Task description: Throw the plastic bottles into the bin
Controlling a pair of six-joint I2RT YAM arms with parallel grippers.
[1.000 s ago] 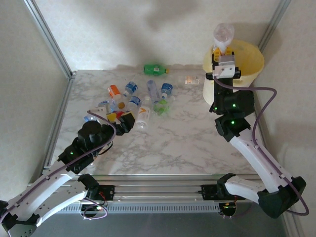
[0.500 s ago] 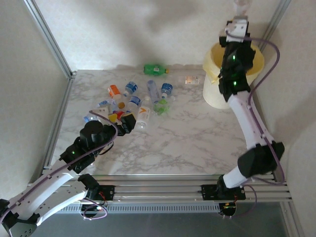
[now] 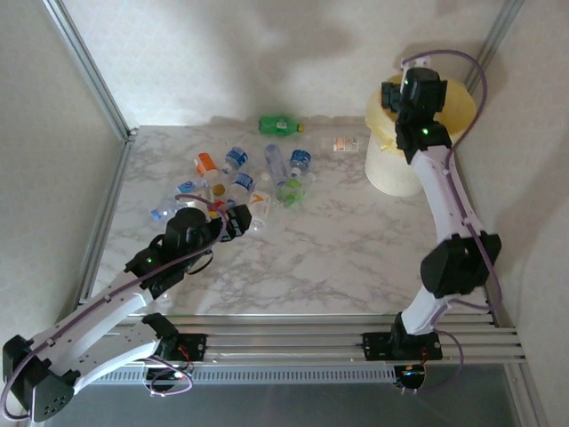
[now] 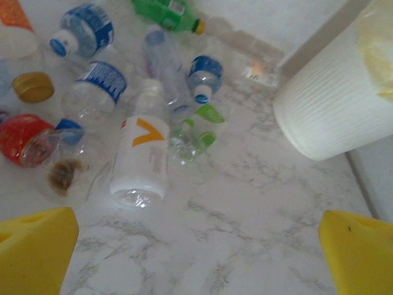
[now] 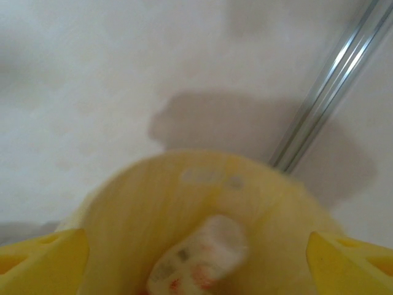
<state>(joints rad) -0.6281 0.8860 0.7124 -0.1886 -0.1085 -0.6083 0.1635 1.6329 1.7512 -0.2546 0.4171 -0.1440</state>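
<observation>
Hovering above the bin [image 5: 123, 203], right fingers [image 5: 347, 261] stand spread, a blurred bottle [image 5: 199, 255] inside; left fingers [image 4: 34, 246] spread, plastic bottles [image 4: 141, 160] at eleven o'clock.

Left arm [image 3: 107, 311]: white moulded link shells; black rounded joint housings; thin purple-grey cable [image 3: 93, 309] running along the links.
Right arm [image 3: 442, 191]: same white shells; bulky black elbow housing [image 3: 458, 265]; black upper joints carrying small green indicator lights [image 3: 425, 131]; purple-grey cable arching in a loop [image 3: 444, 55] over the wrist.
Bases: black mounting blocks [image 3: 400, 342]; short red and black wiring beneath.
Left gripper [image 4: 196, 258]: fingers [image 4: 34, 252] bright yellow, blocky, wedge-shaped, matt; one small dark speck on the right-hand finger.
Right gripper [image 5: 196, 258]: fingers [image 5: 347, 261] the same yellow; angular ends with faceted edges.
</observation>
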